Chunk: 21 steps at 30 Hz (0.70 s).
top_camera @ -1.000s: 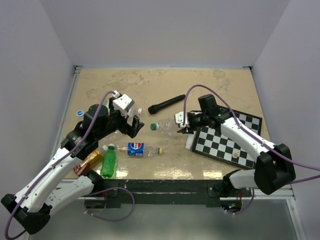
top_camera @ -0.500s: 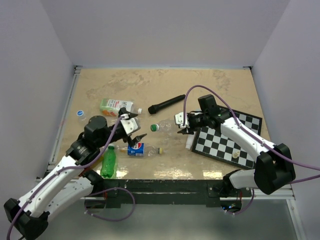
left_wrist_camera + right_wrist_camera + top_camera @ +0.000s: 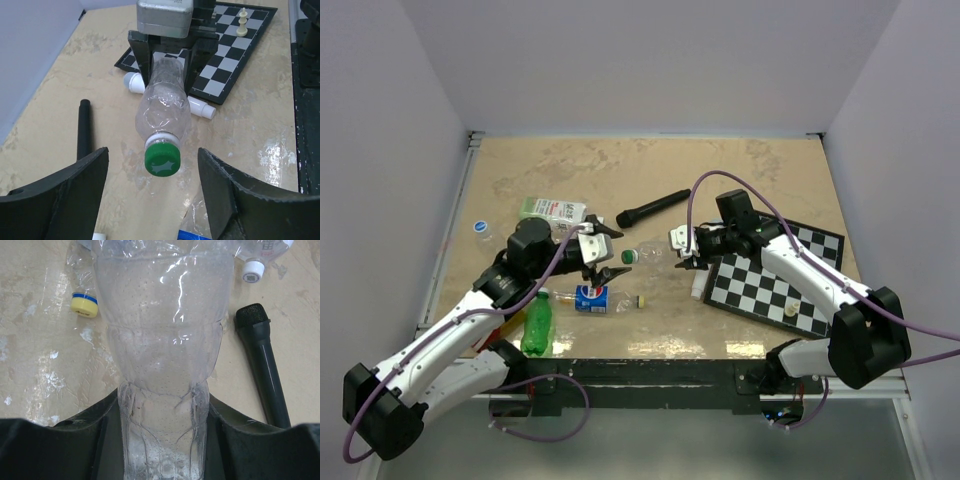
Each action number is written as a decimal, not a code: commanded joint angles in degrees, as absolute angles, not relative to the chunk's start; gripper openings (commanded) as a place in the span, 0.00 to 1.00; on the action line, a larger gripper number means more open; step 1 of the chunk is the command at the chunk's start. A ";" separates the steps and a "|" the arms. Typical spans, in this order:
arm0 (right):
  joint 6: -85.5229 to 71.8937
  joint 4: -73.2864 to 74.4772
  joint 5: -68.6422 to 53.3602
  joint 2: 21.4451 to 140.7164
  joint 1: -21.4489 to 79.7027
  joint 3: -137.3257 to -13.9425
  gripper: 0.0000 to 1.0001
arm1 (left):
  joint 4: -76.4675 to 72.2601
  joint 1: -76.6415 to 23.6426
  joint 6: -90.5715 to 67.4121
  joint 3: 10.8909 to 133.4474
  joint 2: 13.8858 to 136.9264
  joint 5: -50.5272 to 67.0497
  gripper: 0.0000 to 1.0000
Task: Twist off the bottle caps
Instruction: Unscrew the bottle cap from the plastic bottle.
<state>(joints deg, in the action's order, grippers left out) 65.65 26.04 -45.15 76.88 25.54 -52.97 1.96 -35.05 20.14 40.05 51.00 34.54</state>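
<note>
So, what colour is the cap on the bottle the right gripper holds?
Green cap, clearest in the left wrist view.

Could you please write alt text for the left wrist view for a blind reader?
A clear crinkled bottle with a green cap points at the camera, its base gripped by the right fingers, its cap between the open left fingers. A chessboard and black microphone lie behind.

The left arm [image 3: 440,335] is lying stretched forward and rightward from its base, elbow low. Its wrist is levelled, so the left gripper [image 3: 610,254] is pointing to the right. Its jaws are standing wide apart (nothing is touching either finger [image 3: 70,195]). The right arm [image 3: 800,270] is bending inward from the right side. The right gripper [image 3: 682,250] is facing left toward the other, pinching the clear bottle [image 3: 160,340] between its fingers.
</note>
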 commanded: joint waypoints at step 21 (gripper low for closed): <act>66.53 26.10 -47.20 76.99 25.66 -53.96 0.00 | -0.44 -35.42 20.65 41.22 54.23 38.58 0.47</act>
<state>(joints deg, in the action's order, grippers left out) 65.67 26.17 -45.17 76.88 25.54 -52.97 -0.10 -35.27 19.14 40.05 53.84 37.21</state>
